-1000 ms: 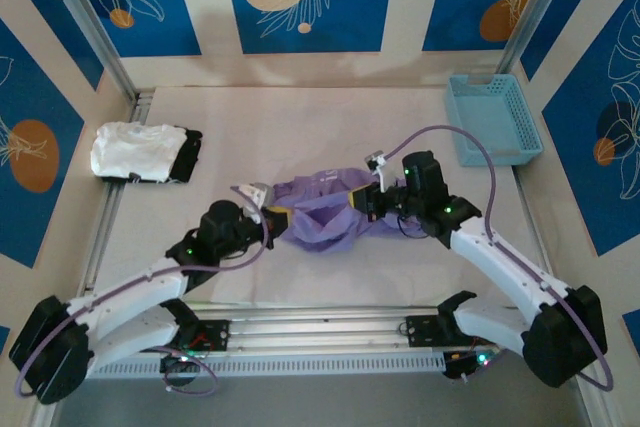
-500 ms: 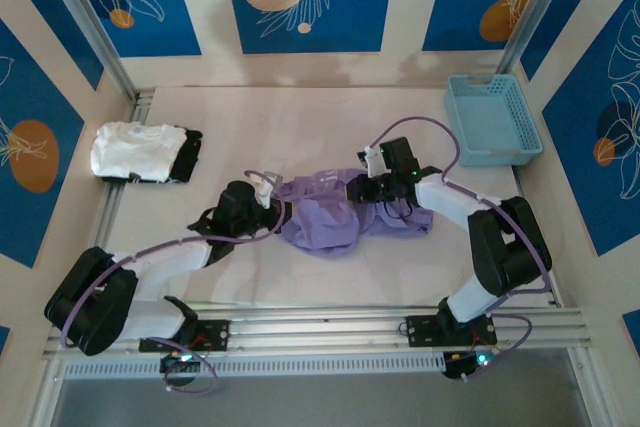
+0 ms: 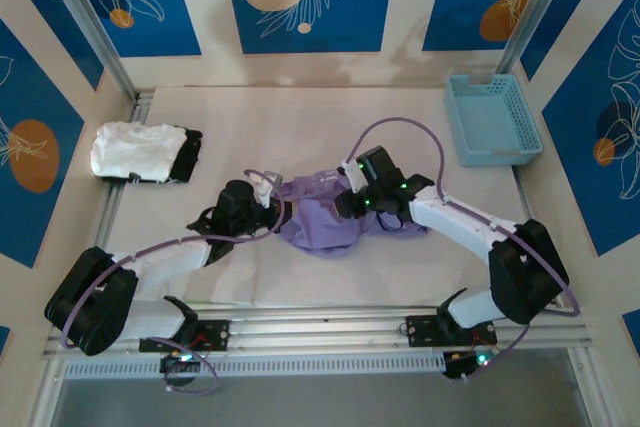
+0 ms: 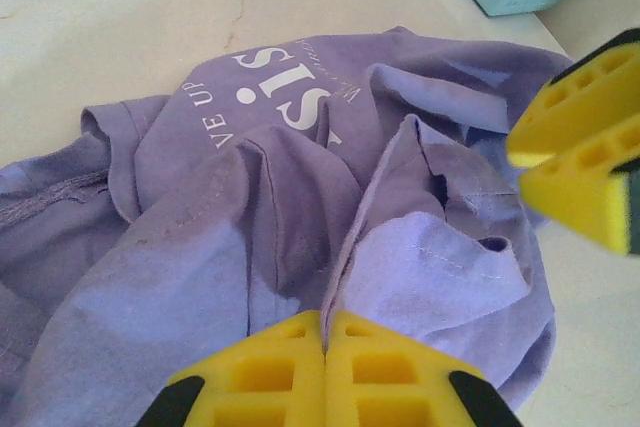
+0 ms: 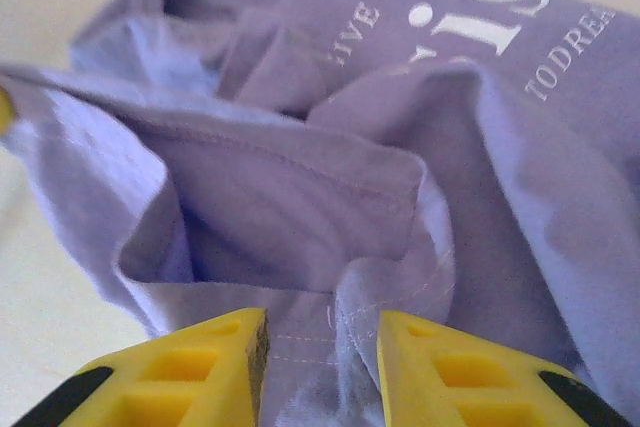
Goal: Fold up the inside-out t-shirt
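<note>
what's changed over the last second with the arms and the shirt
The right gripper slid left across the t-shirt toward the left gripper and parted its jaws, with cloth still between them. The left gripper edged in toward the shirt early on and stays shut on the fabric. The white garment, black garment and basket have not moved.

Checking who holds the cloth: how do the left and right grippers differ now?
The left gripper has its jaws pressed together, pinching a ridge of the lavender t-shirt; the right gripper has its jaws apart, a hem lying in the gap. In the top view the left sits at the shirt's left edge, the right over its middle. Both have yellow fingers.
</note>
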